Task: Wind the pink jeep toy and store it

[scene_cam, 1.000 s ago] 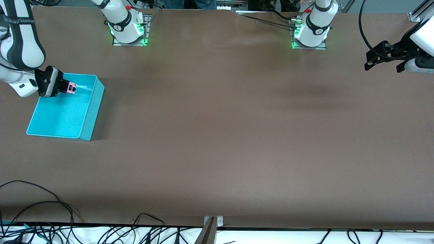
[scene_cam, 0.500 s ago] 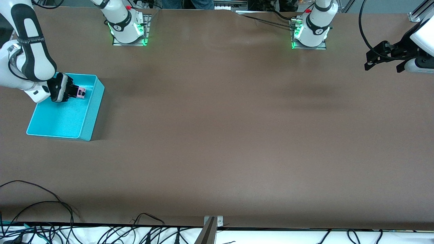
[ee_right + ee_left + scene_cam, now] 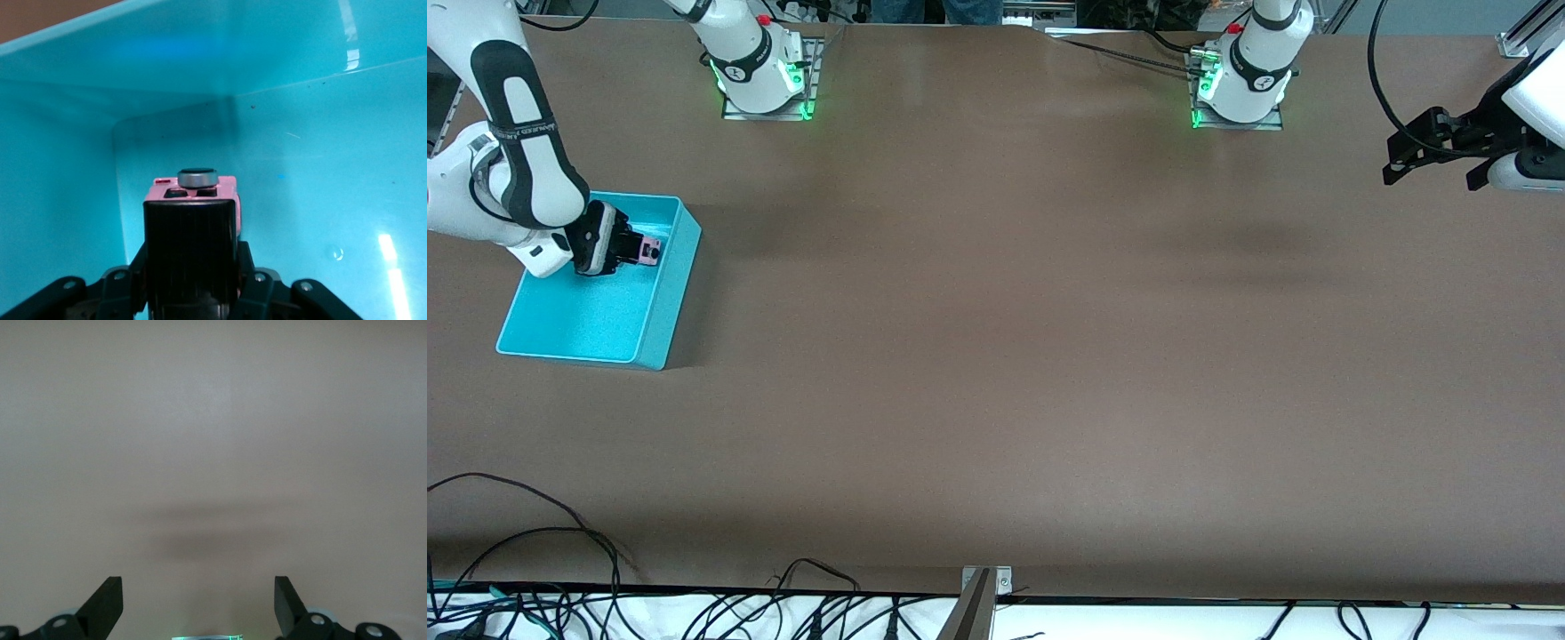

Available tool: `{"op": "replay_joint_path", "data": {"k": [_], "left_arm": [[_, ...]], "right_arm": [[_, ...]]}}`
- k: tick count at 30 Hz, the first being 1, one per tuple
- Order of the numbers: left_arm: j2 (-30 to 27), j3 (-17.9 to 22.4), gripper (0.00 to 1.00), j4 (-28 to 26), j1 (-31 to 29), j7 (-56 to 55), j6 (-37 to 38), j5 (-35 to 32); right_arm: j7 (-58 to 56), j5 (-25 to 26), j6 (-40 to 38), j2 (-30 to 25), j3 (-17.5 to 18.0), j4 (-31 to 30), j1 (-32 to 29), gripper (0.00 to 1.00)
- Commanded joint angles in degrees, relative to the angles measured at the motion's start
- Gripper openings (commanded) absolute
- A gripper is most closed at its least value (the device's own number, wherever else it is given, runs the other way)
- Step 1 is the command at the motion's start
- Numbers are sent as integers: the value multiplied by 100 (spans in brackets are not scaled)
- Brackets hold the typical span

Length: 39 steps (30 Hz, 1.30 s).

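Front view: right gripper (image 3: pixel 633 252) sits low inside the turquoise bin (image 3: pixel 667 302) at the table's 9 o'clock edge, w/ fingers clamped on the pink jeep toy (image 3: pixel 647 253) near the bin's farther corner. Left gripper (image 3: pixel 1396 160) waits at 3 o'clock over bare table (image 3: pixel 1014 338).

Left wrist view: fingers (image 3: pixel 107 603) spread wide apart, only table below.

Right wrist view: jeep (image 3: pixel 200 190) pinched betw. fingers, by the bin's inner corner.
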State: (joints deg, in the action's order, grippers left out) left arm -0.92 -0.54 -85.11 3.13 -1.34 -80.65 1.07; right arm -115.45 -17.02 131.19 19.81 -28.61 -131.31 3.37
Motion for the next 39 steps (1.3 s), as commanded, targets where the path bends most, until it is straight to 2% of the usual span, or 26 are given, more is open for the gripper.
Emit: {"op": "replay_joint_path", "data": {"k": [1, 8, 14, 22, 31, 39], "left_arm": [[-22, 10, 100, 30, -23, -15, 76, 131], [-22, 10, 100, 30, -31, -15, 76, 131], [-22, 10, 100, 30, -31, -15, 76, 131], [-22, 10, 100, 21, -58, -15, 76, 139], [-22, 10, 100, 30, -40, -15, 76, 139], [-22, 10, 100, 30, -40, -15, 76, 139]], "right_arm": [[-92, -153, -15, 32, 13, 97, 40, 100], [-118, -153, -172, 5, 48, 254, 49, 100], [40, -153, -1278, -12, 109, 1123, 111, 100], [1278, -91, -2387, -83, 145, 2047, 401, 100], [3342, -48, -3353, -188, 136, 3093, 840, 100], [6241, -56, -4189, -188, 162, 3919, 981, 100]]}}
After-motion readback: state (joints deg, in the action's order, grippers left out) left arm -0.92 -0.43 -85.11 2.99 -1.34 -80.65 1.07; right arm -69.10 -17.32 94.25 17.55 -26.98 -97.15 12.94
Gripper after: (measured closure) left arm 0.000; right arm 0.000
